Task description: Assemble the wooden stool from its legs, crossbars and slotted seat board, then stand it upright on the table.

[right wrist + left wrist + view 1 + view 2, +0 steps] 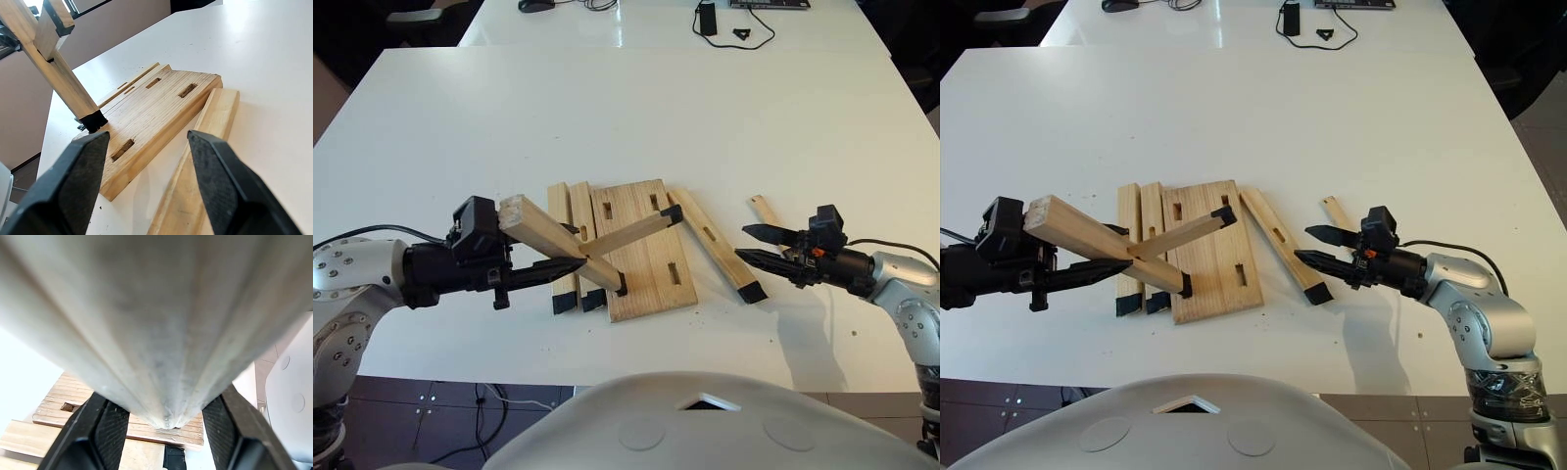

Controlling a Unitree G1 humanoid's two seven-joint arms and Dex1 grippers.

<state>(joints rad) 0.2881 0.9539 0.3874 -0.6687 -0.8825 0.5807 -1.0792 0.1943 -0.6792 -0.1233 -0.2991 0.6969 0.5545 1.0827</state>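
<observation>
My left tool (570, 266) clenches a pale, black-capped leg (538, 227) joined to a short crossbar (636, 230), at the seat board's (651, 276) nine o'clock; right tool (741, 242) released.

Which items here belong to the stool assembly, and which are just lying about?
Job: held leg with crosspiece, in left gripper; seat board; two flat legs; leg right of board; short bar; right gripper, fingers open.
Lying about: mouse and black adapter with cable on far table.
</observation>
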